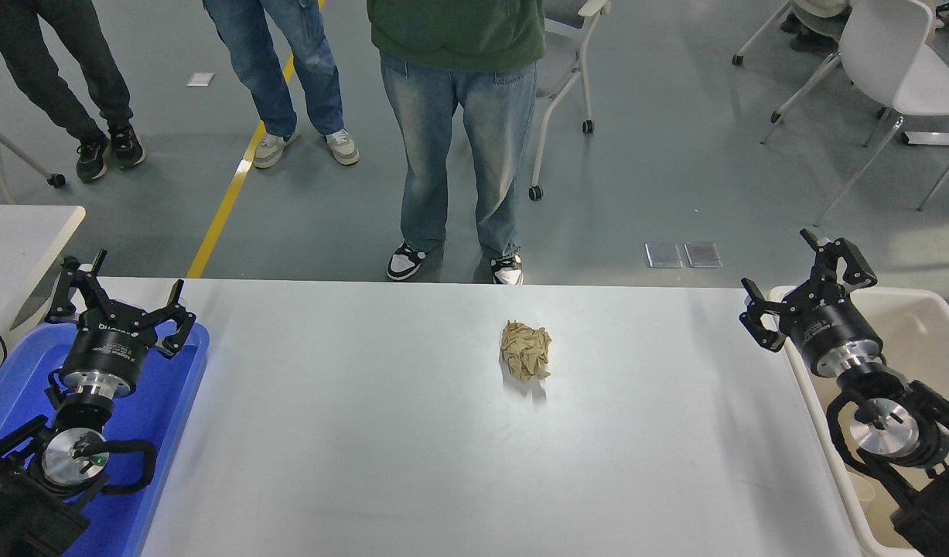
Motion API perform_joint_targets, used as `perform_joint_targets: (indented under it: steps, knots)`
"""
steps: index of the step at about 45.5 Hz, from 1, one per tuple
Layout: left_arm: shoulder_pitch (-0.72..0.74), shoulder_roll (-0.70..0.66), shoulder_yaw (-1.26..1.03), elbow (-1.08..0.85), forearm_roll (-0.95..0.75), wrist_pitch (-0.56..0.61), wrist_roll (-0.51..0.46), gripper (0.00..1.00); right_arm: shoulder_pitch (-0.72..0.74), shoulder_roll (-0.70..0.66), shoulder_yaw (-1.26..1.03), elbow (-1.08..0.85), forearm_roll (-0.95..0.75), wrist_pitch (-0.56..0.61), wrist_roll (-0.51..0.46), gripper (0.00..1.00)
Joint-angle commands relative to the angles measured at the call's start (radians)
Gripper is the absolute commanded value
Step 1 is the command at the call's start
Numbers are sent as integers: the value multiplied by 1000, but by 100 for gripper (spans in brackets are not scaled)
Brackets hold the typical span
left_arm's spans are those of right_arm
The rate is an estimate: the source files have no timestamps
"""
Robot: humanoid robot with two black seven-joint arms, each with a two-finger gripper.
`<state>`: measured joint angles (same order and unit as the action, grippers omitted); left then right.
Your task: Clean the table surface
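The white table surface fills the lower half of the view. A crumpled tan paper wad lies on it a little right of centre. My right gripper is open and empty above the table's far right corner, by the rim of the beige bin, well to the right of the wad. My left gripper is open and parked over the blue tray at the lower left.
A blue tray lies at the table's left end. A beige bin stands off the right edge. A smaller white table shows at the far left. Three people stand beyond the far edge, with chairs at the back right.
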<state>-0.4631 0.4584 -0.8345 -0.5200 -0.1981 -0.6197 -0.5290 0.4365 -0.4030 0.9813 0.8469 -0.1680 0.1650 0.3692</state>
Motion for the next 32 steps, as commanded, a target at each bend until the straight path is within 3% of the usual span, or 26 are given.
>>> perform_joint_targets:
  steps: [1, 16, 26, 32]
  knots:
    - [0, 0, 0, 0, 0, 0, 0, 100, -4, 47, 5, -17, -11, -5, 51, 100]
    - [-2, 0, 0, 0, 0, 0, 0, 100, 7, 53, -82, 47, -15, -67, 24, 100]
    - [0, 0, 0, 0, 0, 0, 0, 100, 103, -5, -275, 158, -96, -166, -170, 100]
    - [-2, 0, 0, 0, 0, 0, 0, 100, 208, -95, -432, 195, -116, -180, -334, 100]
